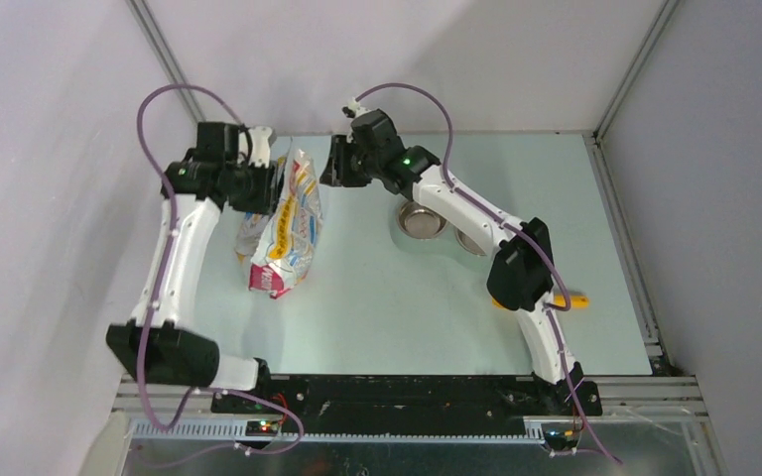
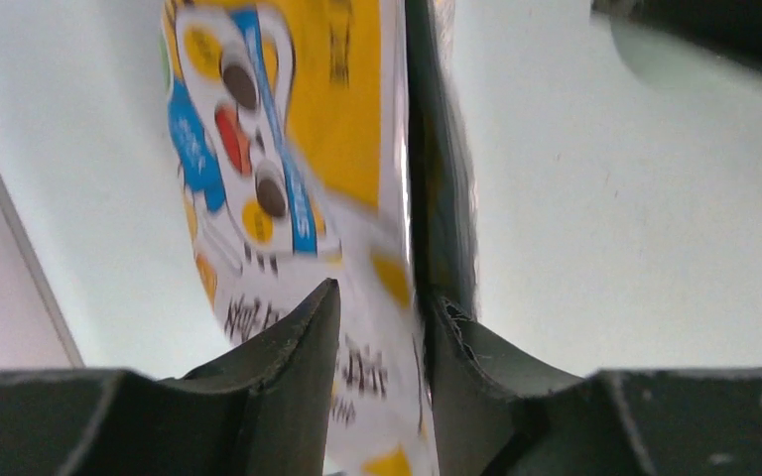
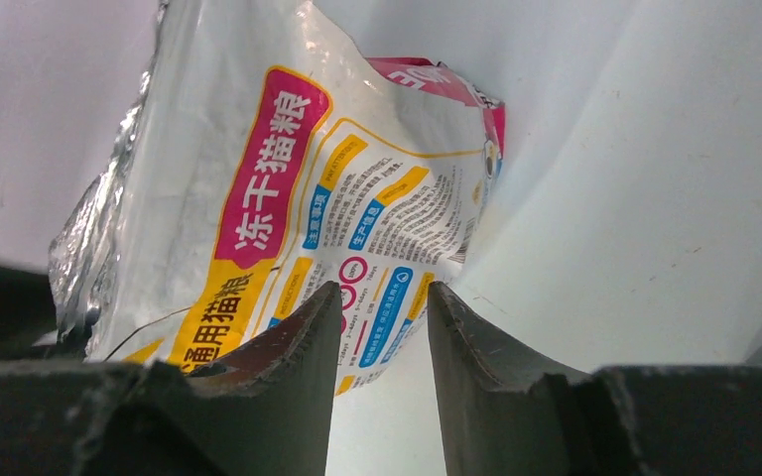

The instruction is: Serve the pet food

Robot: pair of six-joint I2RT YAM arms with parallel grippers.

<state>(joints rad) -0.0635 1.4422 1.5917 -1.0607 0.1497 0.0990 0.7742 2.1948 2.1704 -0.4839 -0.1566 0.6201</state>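
Observation:
No loose kibble shows; any pet food is hidden inside the white printed foil bag (image 1: 288,233). The bag is lifted at its far end, its pink bottom resting on the table. My left gripper (image 1: 280,183) is part open around the bag's upper left edge; in the left wrist view the bag (image 2: 288,119) passes between the left gripper (image 2: 382,297) fingers. My right gripper (image 1: 325,164) is open, close beside the bag's upper right edge. In the right wrist view the bag (image 3: 288,178) lies just beyond the right gripper (image 3: 382,290), nothing between the jaws.
Two metal bowls (image 1: 422,220) (image 1: 469,243) sit right of centre, partly under the right arm. A yellow scoop (image 1: 573,300) lies at the right, mostly hidden by the right arm's elbow. Walls enclose the table on three sides.

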